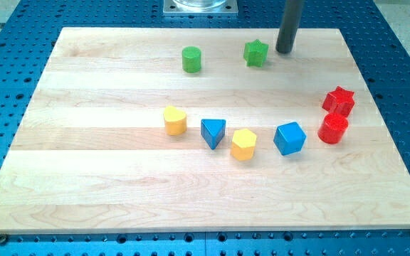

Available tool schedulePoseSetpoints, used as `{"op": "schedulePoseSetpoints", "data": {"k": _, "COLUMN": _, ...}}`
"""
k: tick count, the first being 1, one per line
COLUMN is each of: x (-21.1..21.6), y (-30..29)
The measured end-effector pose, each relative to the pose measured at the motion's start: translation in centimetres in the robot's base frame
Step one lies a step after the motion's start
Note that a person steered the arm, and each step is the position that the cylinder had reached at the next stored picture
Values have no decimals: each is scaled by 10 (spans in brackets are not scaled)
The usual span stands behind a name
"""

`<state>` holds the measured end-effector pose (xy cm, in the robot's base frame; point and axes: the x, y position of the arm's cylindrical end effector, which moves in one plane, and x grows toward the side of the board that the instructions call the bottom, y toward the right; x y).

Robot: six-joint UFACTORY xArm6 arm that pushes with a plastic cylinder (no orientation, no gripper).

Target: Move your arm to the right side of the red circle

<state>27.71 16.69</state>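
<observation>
The red circle block stands at the view's right on the wooden board, just below a red star block. My tip is moving near the view's top, right beside the green star block on its right, far above and left of the red circle. A blue cube sits left of the red circle.
A green cylinder stands at the top middle. A yellow heart-like block, a blue triangle and a yellow hexagon lie in a curved row across the middle. The board's right edge is close to the red blocks.
</observation>
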Motion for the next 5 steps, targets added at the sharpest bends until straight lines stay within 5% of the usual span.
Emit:
{"op": "schedulePoseSetpoints", "data": {"k": 3, "x": 151, "y": 142}}
{"op": "schedulePoseSetpoints", "data": {"k": 4, "x": 229, "y": 114}}
{"op": "schedulePoseSetpoints", "data": {"k": 5, "x": 244, "y": -2}}
